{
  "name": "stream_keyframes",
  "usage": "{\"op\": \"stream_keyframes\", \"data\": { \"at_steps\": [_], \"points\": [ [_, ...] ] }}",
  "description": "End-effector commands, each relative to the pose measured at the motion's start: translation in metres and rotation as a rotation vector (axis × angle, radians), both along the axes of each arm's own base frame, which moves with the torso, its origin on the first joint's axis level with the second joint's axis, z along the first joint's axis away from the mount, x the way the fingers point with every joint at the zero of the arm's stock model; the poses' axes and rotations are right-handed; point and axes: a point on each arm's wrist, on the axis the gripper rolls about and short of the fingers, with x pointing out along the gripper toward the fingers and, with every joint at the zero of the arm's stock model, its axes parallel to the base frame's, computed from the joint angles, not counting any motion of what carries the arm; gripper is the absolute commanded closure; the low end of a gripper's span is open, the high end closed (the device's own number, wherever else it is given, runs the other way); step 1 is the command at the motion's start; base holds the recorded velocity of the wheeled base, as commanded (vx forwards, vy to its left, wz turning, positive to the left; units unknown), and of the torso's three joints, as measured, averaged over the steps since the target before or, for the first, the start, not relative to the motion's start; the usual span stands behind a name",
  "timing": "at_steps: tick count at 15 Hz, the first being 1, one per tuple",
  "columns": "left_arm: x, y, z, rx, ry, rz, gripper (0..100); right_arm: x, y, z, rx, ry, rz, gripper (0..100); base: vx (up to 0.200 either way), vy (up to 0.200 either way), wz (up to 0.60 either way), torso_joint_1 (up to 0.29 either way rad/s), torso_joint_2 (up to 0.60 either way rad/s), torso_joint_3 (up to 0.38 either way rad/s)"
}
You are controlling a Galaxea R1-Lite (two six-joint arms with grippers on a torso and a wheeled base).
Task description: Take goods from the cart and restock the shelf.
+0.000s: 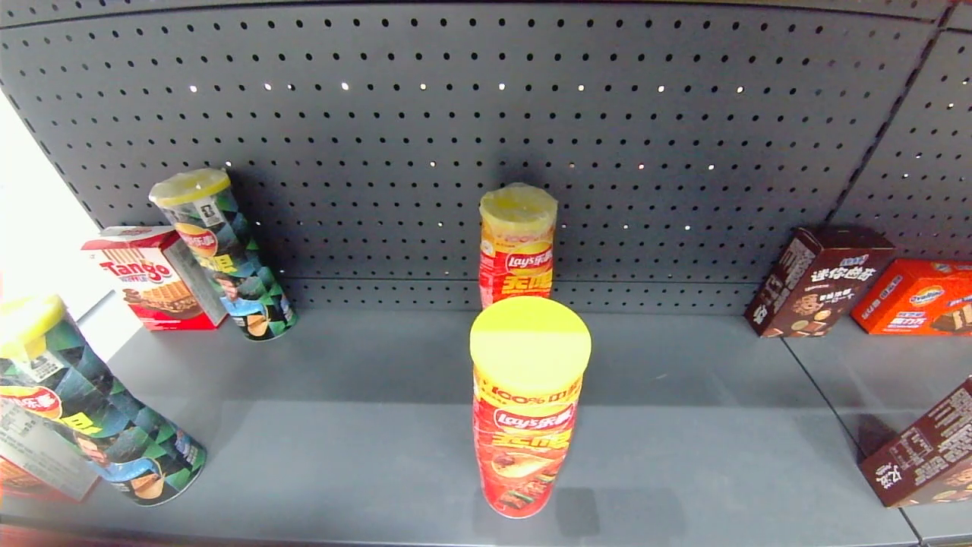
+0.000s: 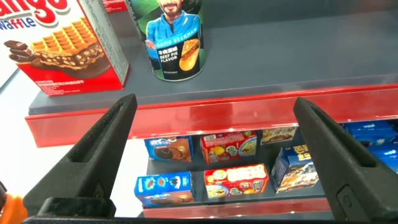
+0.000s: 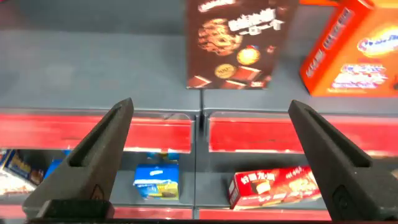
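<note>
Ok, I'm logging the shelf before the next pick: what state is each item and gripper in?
front red can: upright, lid on
rear red can: upright, lid on
rear green can: upright, lid on
front green can: upright, lid on
waffle box: upright, closed
brown box: upright, closed
left gripper: open, empty
right gripper: open, empty

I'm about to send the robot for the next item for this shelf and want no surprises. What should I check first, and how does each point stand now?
1. The left gripper is open and empty: ok.
2. The right gripper is open and empty: ok.
3. The front red can and back red can stand upright, in line: ok.
4. Bare shelf between the red cans and the brown box for more stock: ok.
5. Where the cart's goods lie: cannot tell.
</note>
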Motion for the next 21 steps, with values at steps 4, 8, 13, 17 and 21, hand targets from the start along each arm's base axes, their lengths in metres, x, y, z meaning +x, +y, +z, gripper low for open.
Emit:
{"op": "stream_keyframes", "data": {
  "at_steps": [4, 8, 13, 17, 21],
  "points": [
    [0.0000, 0.0000, 0.0000, -0.003, 0.000, -0.001, 0, 0.0003, 0.0044, -0.0073, 0.002, 0.086, 0.179, 0, 0.000, 0.000, 0.00, 0.000, 0.00, 0.000],
    [0.0000, 0.0001, 0.0000, -0.002, 0.000, 0.004, 0, 0.0005, 0.0038, -0.0068, 0.005, 0.073, 0.153, 0, 0.000, 0.000, 0.00, 0.000, 0.00, 0.000],
    [0.0000, 0.0001, 0.0000, -0.002, 0.000, 0.006, 0, -0.0002, 0.0054, -0.0068, 0.010, 0.067, 0.053, 0, 0.000, 0.000, 0.00, 0.000, 0.00, 0.000],
    [0.0000, 0.0001, 0.0000, -0.003, 0.000, 0.004, 0, -0.0077, 0.0057, -0.0086, 0.011, -0.036, 0.032, 0, 0.000, 0.000, 0.00, 0.000, 0.00, 0.000],
    [0.0000, -0.0001, 0.0000, -0.003, 0.000, 0.001, 0, -0.0077, 0.0057, -0.0086, 0.009, -0.036, 0.030, 0, 0.000, 0.000, 0.00, 0.000, 0.00, 0.000]
  ]
}}
